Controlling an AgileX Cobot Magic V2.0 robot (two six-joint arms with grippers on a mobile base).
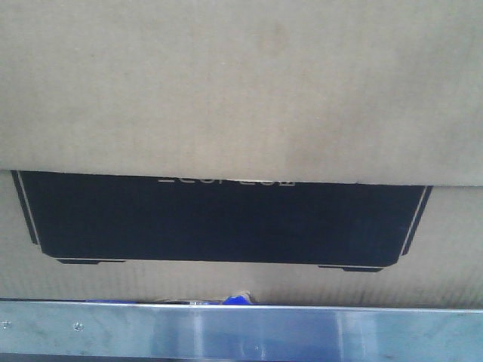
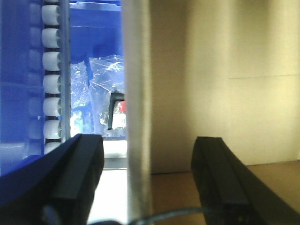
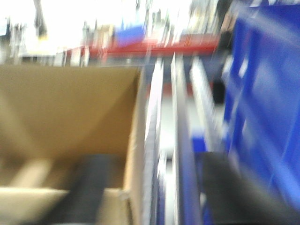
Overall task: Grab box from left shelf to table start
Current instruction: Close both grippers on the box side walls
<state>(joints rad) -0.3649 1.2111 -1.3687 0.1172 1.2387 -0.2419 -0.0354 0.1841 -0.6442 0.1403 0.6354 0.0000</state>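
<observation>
Barely begun. Box [image 1: 241, 90] on shelf [image 1: 241, 332]; left hand [image 2: 149, 142] and right hand [image 3: 154, 161] (blurred view) spread astride box's side walls, nothing pinched. Pending: clamp, lift, bench.

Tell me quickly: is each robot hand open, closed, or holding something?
Left hand: open, one finger each side of the box wall, not clamped.
Right hand: appears open, also straddling a box wall; the picture is blurred.

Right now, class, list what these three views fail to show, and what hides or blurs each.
Front view: white lettering on the box, upper half covered by overlapping cardboard.
Left wrist view: bagged item, partly behind the pale upright strip.
Right wrist view: motion blur; the right pincer's contact with the box unclear.
</observation>
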